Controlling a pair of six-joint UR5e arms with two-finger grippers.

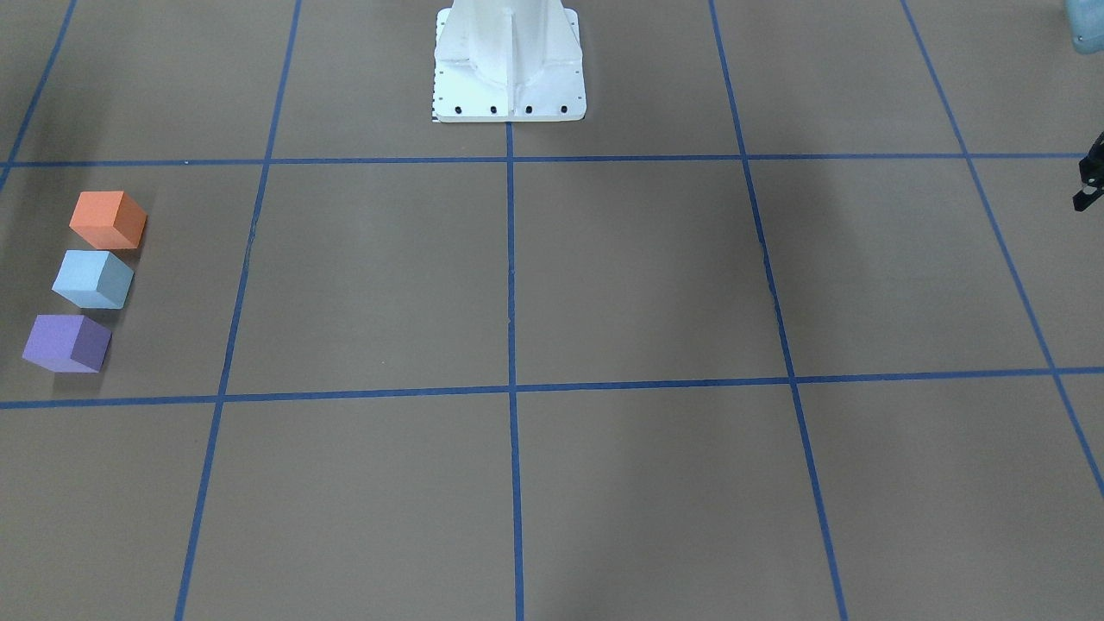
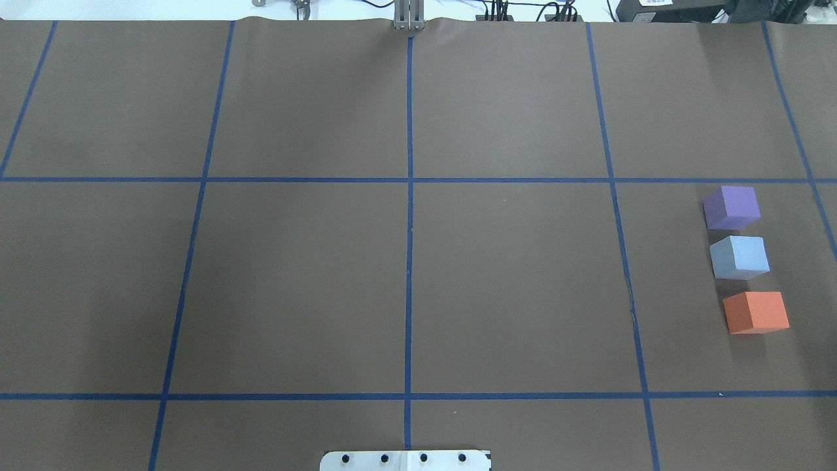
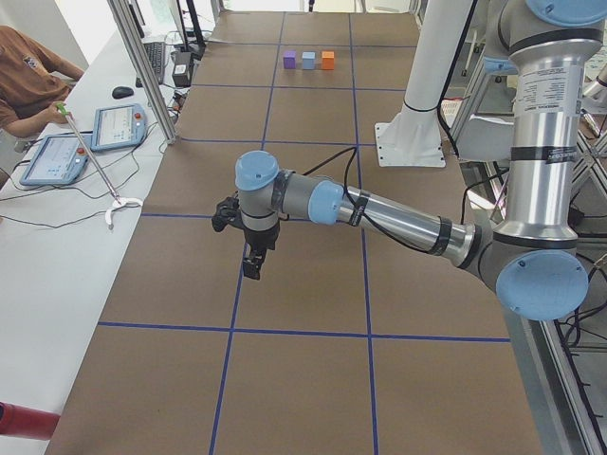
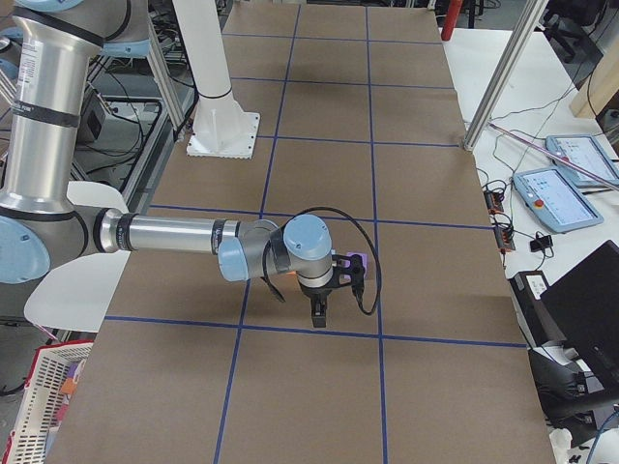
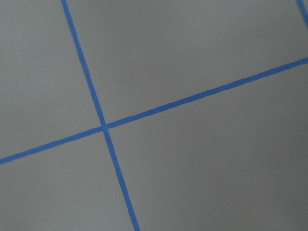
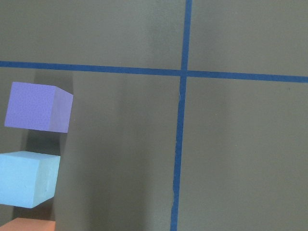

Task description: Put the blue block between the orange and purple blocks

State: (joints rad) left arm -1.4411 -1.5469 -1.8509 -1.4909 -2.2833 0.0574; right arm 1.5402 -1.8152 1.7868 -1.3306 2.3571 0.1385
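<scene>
The blue block (image 2: pixel 739 257) stands on the brown table between the purple block (image 2: pixel 732 207) and the orange block (image 2: pixel 756 312), in one row at the far right of the overhead view. All three also show in the front view: orange (image 1: pixel 108 219), blue (image 1: pixel 92 279), purple (image 1: pixel 67 342). The right wrist view shows the purple block (image 6: pixel 36 107), the blue block (image 6: pixel 29 179) and an edge of the orange block (image 6: pixel 29 224) at its left. My right gripper (image 4: pixel 319 314) hangs beside the row; it is open. My left gripper (image 3: pixel 251 265) hangs over bare table far from the blocks; only a sliver shows in the front view (image 1: pixel 1088 185), open.
Blue tape lines (image 2: pixel 409 196) divide the table into squares. The white robot base (image 1: pixel 509 65) stands at the table's near middle. An operator with tablets (image 3: pixel 119 126) sits at a side bench along the table's far edge.
</scene>
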